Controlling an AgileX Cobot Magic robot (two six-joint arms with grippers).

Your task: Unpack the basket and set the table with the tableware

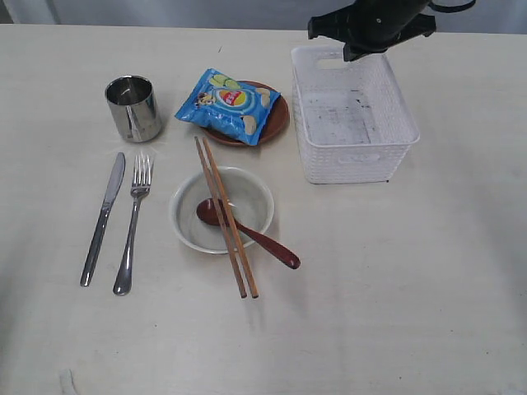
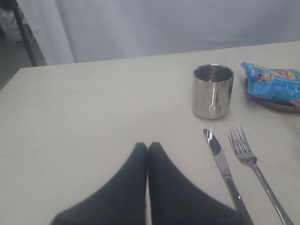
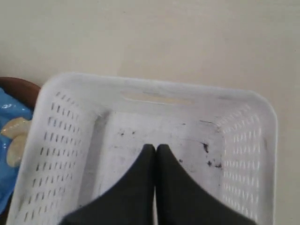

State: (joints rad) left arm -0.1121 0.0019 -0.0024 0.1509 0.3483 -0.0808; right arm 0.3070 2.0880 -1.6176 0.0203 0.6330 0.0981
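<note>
1. Exterior view. The pale table (image 1: 428,296) carries all items.
   - The white basket (image 1: 350,163) stands upright at the right rear, its floor marked with dark specks.
   - The dark right arm (image 1: 372,25) hangs over the basket's far end.
   - The steel cup (image 1: 133,107) stands upright at the left rear.
   - In front of the cup, the knife (image 1: 103,218) and fork (image 1: 134,222) lie side by side, knife on the outside.
   - The bowl (image 1: 251,202) sits near the centre. The dark red spoon (image 1: 251,234) has its head inside the bowl and its handle over the rim.
   - The 2 chopsticks (image 1: 226,218) lie across the bowl, close together.
   - The brown plate (image 1: 276,123) lies between cup and basket, with a blue chip bag (image 1: 230,103) resting on it.

2. Left wrist view. The left gripper (image 2: 147,147) has its 2 black fingertips pressed together with nothing between them, above bare table (image 2: 93,103).
   - The cup (image 2: 213,91), knife (image 2: 222,168) and fork (image 2: 251,161) lie apart from the gripper.
   - The chip bag (image 2: 274,84) and a sliver of plate (image 2: 281,105) show at the frame edge.

3. Right wrist view. The right gripper (image 3: 155,149) has its fingertips closed against each other, holding nothing, above the basket (image 3: 154,91) interior.
   - The fingertips do not touch the basket floor.
   - The chip bag (image 3: 9,140) and plate (image 3: 21,89) lie just beside 1 lattice wall.
</note>
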